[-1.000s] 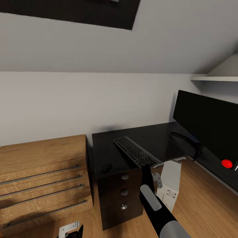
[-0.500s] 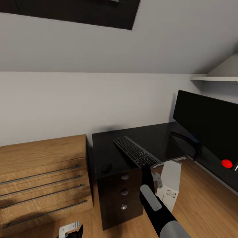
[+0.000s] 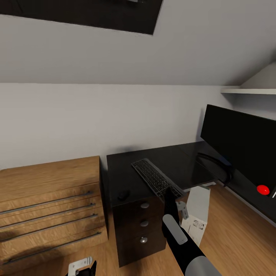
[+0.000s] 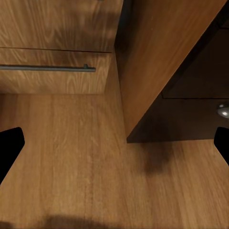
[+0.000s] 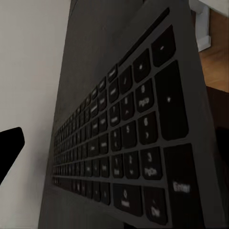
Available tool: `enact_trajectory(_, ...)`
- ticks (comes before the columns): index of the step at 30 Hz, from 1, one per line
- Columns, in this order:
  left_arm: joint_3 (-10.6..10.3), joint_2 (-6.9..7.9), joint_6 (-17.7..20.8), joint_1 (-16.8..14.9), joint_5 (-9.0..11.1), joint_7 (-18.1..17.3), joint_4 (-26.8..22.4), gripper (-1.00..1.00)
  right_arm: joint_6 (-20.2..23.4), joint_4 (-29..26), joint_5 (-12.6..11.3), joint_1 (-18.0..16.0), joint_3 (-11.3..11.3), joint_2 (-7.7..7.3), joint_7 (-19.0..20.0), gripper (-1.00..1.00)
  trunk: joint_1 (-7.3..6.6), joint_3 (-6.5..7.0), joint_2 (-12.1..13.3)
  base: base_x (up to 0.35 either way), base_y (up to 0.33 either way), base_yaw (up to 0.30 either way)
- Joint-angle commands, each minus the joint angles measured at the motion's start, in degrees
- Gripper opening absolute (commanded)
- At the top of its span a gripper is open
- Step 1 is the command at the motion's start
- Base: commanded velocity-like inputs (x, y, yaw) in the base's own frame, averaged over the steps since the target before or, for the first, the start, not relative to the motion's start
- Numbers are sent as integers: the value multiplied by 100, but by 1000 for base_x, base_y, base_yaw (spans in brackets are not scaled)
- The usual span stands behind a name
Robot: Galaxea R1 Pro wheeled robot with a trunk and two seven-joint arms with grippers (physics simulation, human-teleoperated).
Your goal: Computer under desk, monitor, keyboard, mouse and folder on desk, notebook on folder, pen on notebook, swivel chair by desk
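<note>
The dark keyboard (image 3: pixel 155 177) lies slanted on the glossy black desk (image 3: pixel 180 159), its near end at the front edge. My right gripper (image 3: pixel 168 194) is open at that near end. In the right wrist view the keyboard (image 5: pixel 129 143) looms close, beside one black fingertip (image 5: pixel 9 150). The small black mouse (image 3: pixel 123 195) rests left of the keyboard, near the desk's front corner. The monitor (image 3: pixel 241 147) stands at the right, and the pale computer (image 3: pixel 197 212) sits below the desktop. My left gripper (image 3: pixel 82 266) hangs open low over the floor (image 4: pixel 95 157). The folder, notebook, pen and swivel chair are out of view.
Light oak drawers (image 3: pixel 50 199) with bar handles stand close on the desk's left. The dark drawer unit (image 3: pixel 142 224) with round knobs is under the keyboard. A white shelf (image 3: pixel 249 91) is mounted above the monitor. A sloped wall and skylight (image 3: pixel 88 13) are overhead.
The keyboard's near end has slid slightly forward and left on the desk, overhanging the front edge more. My right gripper has risen a little against it. The camera has not moved.
</note>
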Motion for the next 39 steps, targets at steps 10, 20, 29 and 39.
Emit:
enact_trajectory(10, -27, 8, 10, 0, 41, 46, -14, 100, -27, -13, -5, -5, 13, 0, -17, 100, 0, -5, -3, 0, 0, 0)
enact_trajectory(20, -31, 8, 18, 1, 41, 46, -4, 100, -27, -13, -5, -5, 6, 0, -17, 100, 0, -5, -3, -103, -100, 0)
enact_trajectory(29, -41, 8, 12, 1, 34, 42, 118, 100, -27, -13, -5, -5, 6, 0, -10, 100, 0, -5, -3, -55, -99, 0)
enact_trajectory(39, -40, 8, 10, 1, 23, 37, 144, 100, -27, -24, -5, -5, -36, 0, 0, 100, 0, -5, -3, -2, -4, 0)
